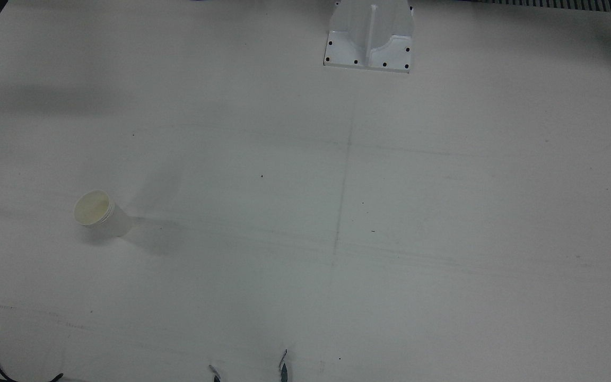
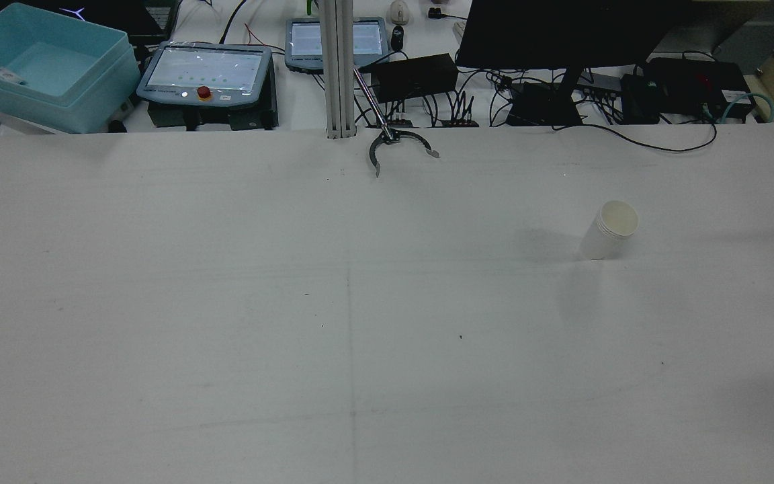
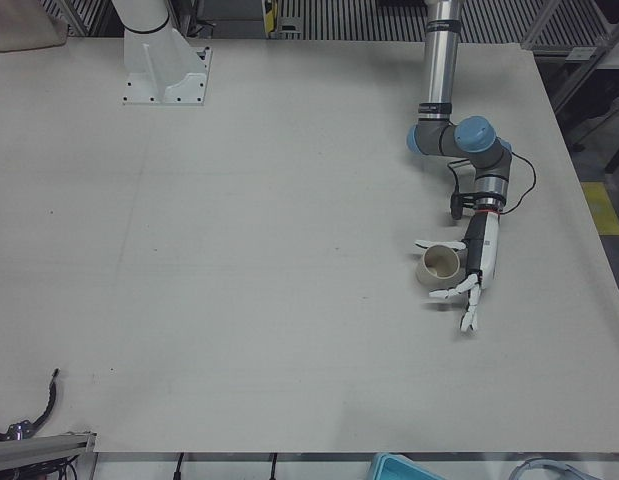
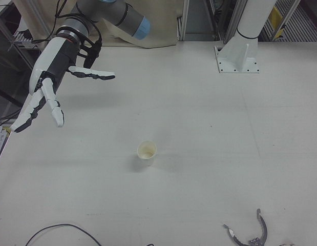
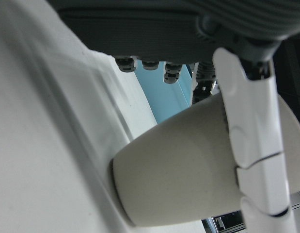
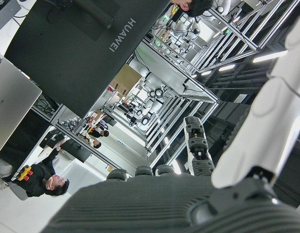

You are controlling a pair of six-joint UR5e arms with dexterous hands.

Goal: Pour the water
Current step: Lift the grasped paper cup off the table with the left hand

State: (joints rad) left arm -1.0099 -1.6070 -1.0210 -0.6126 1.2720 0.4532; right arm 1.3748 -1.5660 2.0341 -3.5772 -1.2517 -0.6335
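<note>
Two paper cups stand upright on the white table. One cup (image 3: 440, 265) sits before my left hand (image 3: 471, 285), between its thumb and its straight, spread fingers. In the left hand view this cup (image 5: 188, 170) fills the frame and a finger (image 5: 254, 145) lies across its side; the hand is open. The other cup (image 4: 147, 152) (image 1: 98, 213) (image 2: 610, 230) stands alone on the right arm's half. My right hand (image 4: 50, 84) hangs open high above the table's edge, well away from that cup, with its fingers spread.
One white pedestal is bolted to the table. A metal claw tool (image 2: 397, 144) (image 4: 255, 233) lies at the operators' edge. Beyond that edge stand a teal bin (image 2: 44, 60), pendants, a monitor and cables. A black cable (image 4: 56, 228) crosses one corner.
</note>
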